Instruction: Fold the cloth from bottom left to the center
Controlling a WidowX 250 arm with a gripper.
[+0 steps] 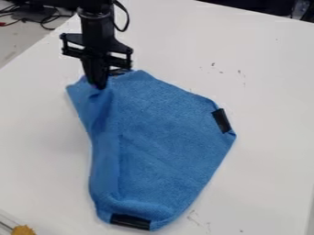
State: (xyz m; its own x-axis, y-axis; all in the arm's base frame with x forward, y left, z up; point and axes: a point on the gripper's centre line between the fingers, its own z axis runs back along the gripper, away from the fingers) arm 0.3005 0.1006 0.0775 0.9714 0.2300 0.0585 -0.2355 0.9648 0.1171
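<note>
Cloth: the blue cloth (159,137) lay on the desk (270,92), between the desk's slanting left edge and its right edge, its upper-left part under the pincer (98,86).
Pincer: it was clenched at that upper-left part, seemingly with a pinch of cloth, since creases ran from its tips.
Way from pincer to cloth: most of the cloth lay below and to the right, away from the desk's left edge.
Long axis: it ran from the upper left near the pincer to the low end with a black strip (130,221), leaning slightly right.
Nearer arm: the only arm (97,27), above the cloth's upper end.
Bottom-left part: it lay well apart from the pincer, almost straight below.
Coming move: if the low end was meant, the pincer needed to let go and travel down the long axis, then fold up and rightward.
</note>
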